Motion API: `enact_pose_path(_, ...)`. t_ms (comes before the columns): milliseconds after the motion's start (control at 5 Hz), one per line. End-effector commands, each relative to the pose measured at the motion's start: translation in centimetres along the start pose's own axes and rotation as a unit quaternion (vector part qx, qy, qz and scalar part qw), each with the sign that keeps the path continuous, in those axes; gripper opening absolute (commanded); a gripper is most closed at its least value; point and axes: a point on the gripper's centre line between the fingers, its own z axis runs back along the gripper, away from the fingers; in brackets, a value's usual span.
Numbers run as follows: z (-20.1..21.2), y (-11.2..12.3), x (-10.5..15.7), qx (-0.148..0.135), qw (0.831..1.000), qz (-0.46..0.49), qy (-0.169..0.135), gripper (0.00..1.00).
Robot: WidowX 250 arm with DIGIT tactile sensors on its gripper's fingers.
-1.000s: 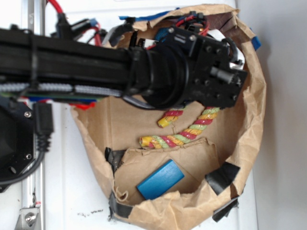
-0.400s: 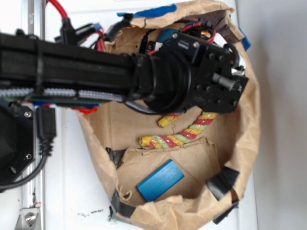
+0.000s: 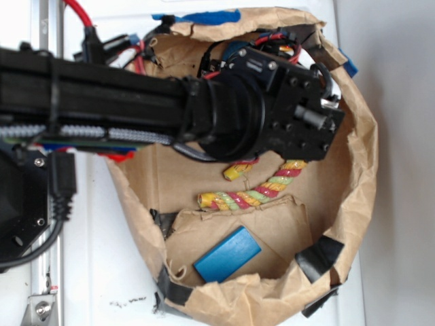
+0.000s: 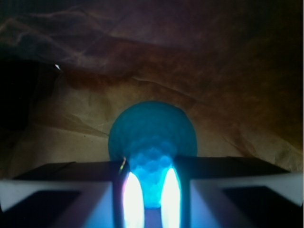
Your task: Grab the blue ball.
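The blue ball (image 4: 152,133), teal and dimpled, fills the middle of the wrist view against the brown paper. My gripper (image 4: 152,164) is shut on it. One finger (image 4: 118,190) stands on each side and the ball's lower part is pinched in the narrow gap between them. In the exterior view the black wrist block (image 3: 292,115) hangs over the back of the paper bag (image 3: 353,204) and hides the fingers. Only a teal sliver of the blue ball (image 3: 238,49) peeks out behind the wrist block.
A flat blue rectangular block (image 3: 228,255) lies at the bag's front. A red, yellow and green rope (image 3: 255,193) lies mid-bag. Crumpled paper walls with black tape ring the bag. Red cables (image 3: 81,13) and the arm's black link (image 3: 88,81) cross at upper left.
The wrist block has shifted slightly left. The bag's right rim has moved and changed shape. The block and the rope have stayed put.
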Motion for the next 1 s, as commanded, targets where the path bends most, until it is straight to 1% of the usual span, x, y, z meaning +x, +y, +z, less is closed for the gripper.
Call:
enact_pose_path(0,2.2,1.2,1.5,-0.037,0.999,0.012,-0.014,0.0)
enact_pose_path(200,3.8,1.6,1.7,-0.102,0.99,-0.094,-0.029,0.0)
enact_pose_path(400,8.5,4.9,1.0,-0.174,0.965,-0.191,-0.051,0.0)
enact_pose_path(600,11.9,7.1,0.7,-0.208,0.926,-0.31,-0.048,0.0)
enact_pose_path(800,13.4,8.3,0.8,-0.228,0.876,-0.424,-0.006,0.0)
